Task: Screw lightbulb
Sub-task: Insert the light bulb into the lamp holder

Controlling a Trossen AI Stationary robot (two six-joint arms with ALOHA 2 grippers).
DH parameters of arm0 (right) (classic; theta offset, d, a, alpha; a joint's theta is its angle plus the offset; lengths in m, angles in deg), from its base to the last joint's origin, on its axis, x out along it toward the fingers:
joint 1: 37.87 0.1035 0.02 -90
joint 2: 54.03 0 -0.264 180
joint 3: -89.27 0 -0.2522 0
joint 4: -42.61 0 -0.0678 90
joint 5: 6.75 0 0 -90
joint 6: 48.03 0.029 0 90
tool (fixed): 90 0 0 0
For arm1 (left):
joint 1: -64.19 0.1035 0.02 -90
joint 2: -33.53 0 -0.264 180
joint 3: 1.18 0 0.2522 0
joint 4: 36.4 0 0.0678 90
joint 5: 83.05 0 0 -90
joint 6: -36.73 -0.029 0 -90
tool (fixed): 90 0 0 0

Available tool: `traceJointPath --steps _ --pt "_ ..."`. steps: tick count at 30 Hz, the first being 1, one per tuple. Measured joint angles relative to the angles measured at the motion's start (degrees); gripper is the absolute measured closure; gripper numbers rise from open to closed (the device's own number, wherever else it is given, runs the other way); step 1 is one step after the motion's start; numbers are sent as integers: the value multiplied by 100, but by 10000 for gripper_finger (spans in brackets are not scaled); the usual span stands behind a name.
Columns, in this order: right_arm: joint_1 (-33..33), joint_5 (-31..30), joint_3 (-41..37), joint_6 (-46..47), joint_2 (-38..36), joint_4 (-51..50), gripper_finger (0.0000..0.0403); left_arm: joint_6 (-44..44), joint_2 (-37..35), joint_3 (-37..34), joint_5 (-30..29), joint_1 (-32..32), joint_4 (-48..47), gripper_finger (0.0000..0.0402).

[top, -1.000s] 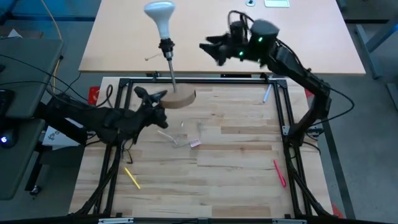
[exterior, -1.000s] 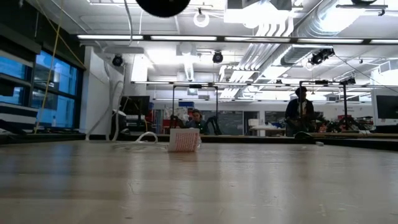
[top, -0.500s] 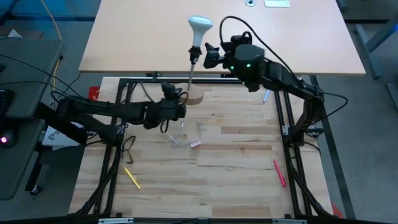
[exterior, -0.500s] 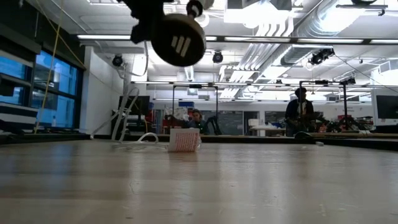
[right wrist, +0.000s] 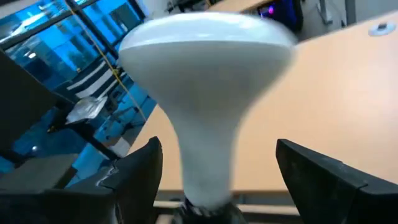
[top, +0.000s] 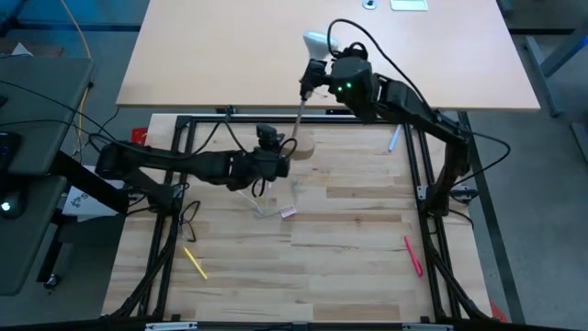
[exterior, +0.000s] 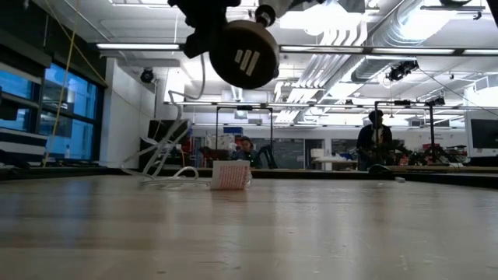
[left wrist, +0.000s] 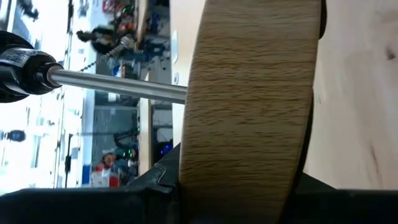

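Your left gripper (top: 280, 156) clenched on wooden disc (left wrist: 249, 99), disc edge wedged between its fingers (left wrist: 155, 180), metal stem (left wrist: 118, 84) jutting sideways. Your right gripper (right wrist: 214, 180) spread wide; lightbulb (right wrist: 205, 93) sits between both fingers (right wrist: 137, 171), contact unclear.

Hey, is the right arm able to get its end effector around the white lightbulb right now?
Probably yes: the right end effector is open, one finger either side of the white lightbulb, nothing between.
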Motion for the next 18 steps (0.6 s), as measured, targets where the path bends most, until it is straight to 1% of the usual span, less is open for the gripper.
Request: traceJointPath --steps 6,10,18 --pt "-142 635 0 512 0 -425 101 -202 70 7 202 0 -9 295" --pt "-140 420 -2 783 2 -776 101 -259 70 7 185 0 94 295" --pt "-171 343 -2 847 0 -705 107 -360 70 7 314 1 166 295"
